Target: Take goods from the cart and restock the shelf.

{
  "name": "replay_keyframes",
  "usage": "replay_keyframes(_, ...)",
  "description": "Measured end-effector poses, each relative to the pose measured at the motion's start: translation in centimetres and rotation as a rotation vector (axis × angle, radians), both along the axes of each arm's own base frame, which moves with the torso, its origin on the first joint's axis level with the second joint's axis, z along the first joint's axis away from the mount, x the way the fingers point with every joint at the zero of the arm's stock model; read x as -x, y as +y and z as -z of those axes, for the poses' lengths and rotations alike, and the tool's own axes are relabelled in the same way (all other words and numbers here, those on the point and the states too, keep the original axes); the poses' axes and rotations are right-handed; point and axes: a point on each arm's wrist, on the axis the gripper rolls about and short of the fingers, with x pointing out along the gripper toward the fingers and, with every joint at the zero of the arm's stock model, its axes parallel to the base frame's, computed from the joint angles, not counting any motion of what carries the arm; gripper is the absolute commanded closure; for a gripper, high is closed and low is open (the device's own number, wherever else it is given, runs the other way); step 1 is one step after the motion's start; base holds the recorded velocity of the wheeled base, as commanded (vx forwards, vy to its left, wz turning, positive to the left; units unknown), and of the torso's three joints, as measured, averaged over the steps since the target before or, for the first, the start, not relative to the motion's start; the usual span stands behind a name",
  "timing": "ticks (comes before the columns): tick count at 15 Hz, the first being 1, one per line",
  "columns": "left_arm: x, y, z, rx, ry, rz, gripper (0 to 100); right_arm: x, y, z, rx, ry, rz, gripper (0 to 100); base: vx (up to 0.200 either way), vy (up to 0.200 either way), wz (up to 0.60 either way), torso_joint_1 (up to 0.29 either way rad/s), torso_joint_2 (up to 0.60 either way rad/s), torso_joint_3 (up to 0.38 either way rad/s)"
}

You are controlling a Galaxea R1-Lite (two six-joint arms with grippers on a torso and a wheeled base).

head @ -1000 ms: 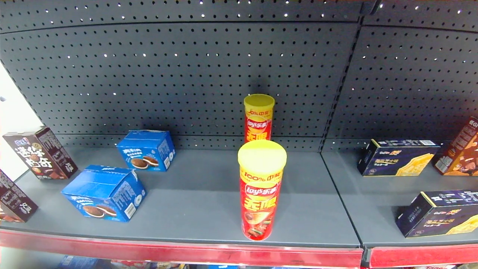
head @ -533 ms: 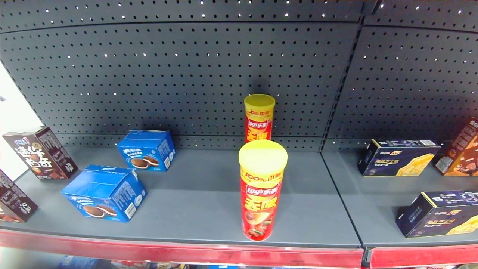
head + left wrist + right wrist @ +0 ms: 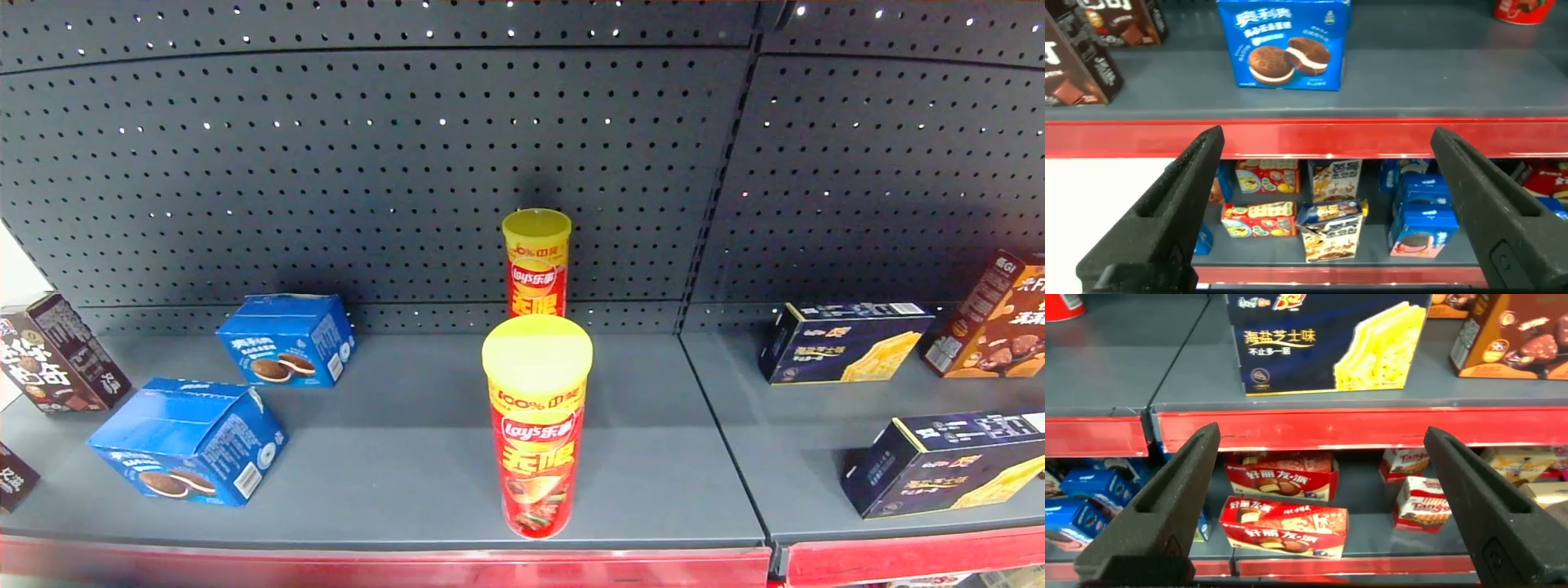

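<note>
Two red chip cans with yellow lids stand upright on the grey shelf (image 3: pixel 408 441), one at the front (image 3: pixel 536 425) and one at the back (image 3: pixel 535 261). My left gripper (image 3: pixel 1327 139) is open and holds nothing. It hangs in front of the shelf's red edge, below a blue cookie box (image 3: pixel 1283 42). My right gripper (image 3: pixel 1323 434) is also open with nothing in it, in front of the red edge under a navy box (image 3: pixel 1331 339).
Two blue cookie boxes (image 3: pixel 189 439) (image 3: pixel 286 339) lie left of the cans, with brown boxes (image 3: pixel 57 353) beyond them. Navy boxes (image 3: pixel 845 341) (image 3: pixel 947 464) and an orange-brown box (image 3: pixel 984 327) sit on the right section. The lower shelf holds several boxes (image 3: pixel 1327 229) (image 3: pixel 1282 527).
The whole head view has shifted, so everything on the shelf appears further left. That is the camera moving. The goods themselves keep their places.
</note>
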Motion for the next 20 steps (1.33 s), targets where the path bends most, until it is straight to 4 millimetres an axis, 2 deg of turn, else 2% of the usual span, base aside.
replay_keyframes(20,0.00,0.00,-0.02,0.000,-0.002,0.000,0,0.00,0.00,0.00,0.000,0.000,0.000,0,0.000,0.000,0.00,0.000,0.00,0.000)
